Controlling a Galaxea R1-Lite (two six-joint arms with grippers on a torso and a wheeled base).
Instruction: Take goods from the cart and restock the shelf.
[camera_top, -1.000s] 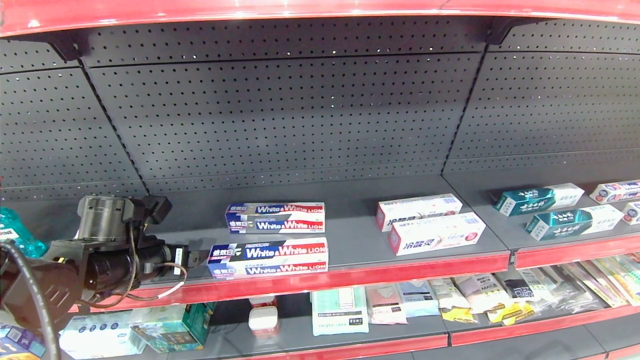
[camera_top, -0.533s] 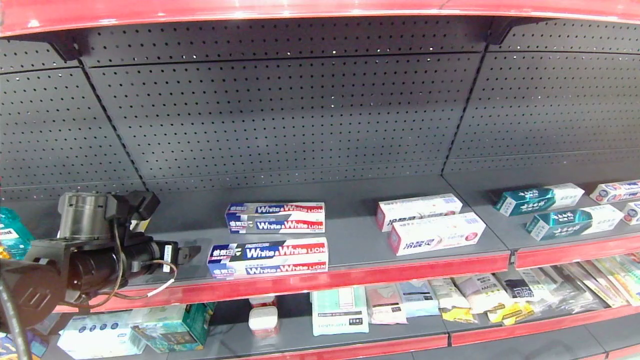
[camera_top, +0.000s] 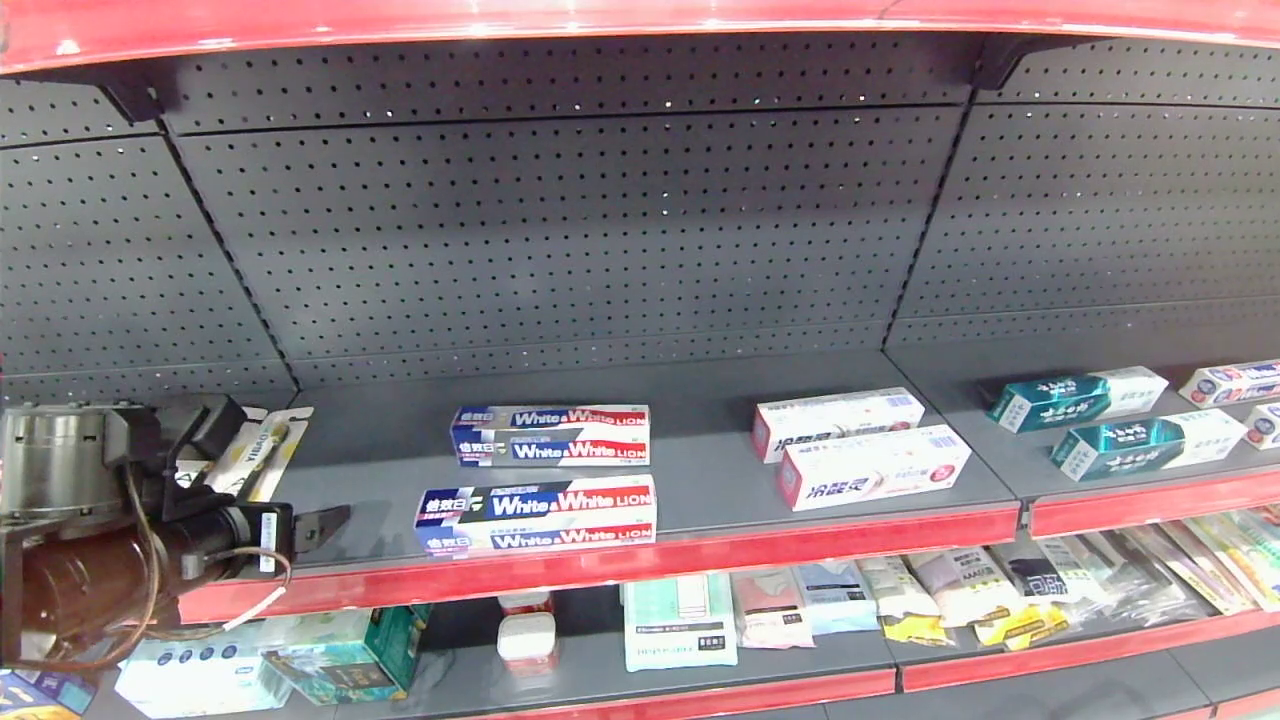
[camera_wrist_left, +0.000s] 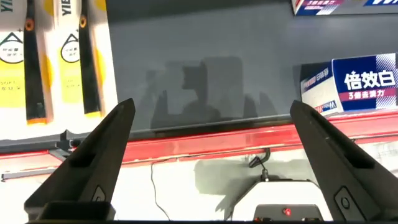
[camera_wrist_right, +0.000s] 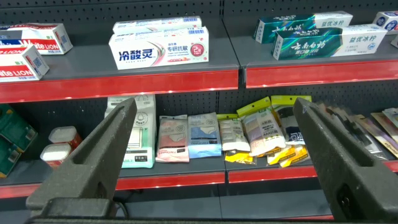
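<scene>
As the left gripper (camera_top: 335, 522) drew back to the left over the last second, the front box (camera_top: 537, 515) of toothpaste kept its place. It lay flat on the shelf (camera_top: 700, 450), lengthwise just behind the red lip (camera_top: 800, 535). A second earlier the fingertips were just beside the box's left end; a bare strip of shelf now separated them. I saw the gripper's fingers spread wide with nothing between them, level with the lip.

The arm's retreat also uncovered the toothbrush packs (camera_top: 255, 450) lying at the shelf's left end, behind the wrist. The rear box (camera_top: 550, 435), of the same kind, lay parallel to the front one and deeper in, with a gap between the two. Neither box shifted across the three head views.

I judged from this that the front box was released and placed, and that the left arm was free to fetch the next item from the cart.

The right gripper (camera_wrist_right: 214, 102) hung with its fingers likewise apart and empty, facing the lower tier (camera_wrist_right: 180, 178) and its pouches (camera_wrist_right: 186, 137). Farther right on the shelf lay two white boxes (camera_top: 870, 465) and, beyond the divider, two green boxes (camera_top: 1140, 440).
</scene>
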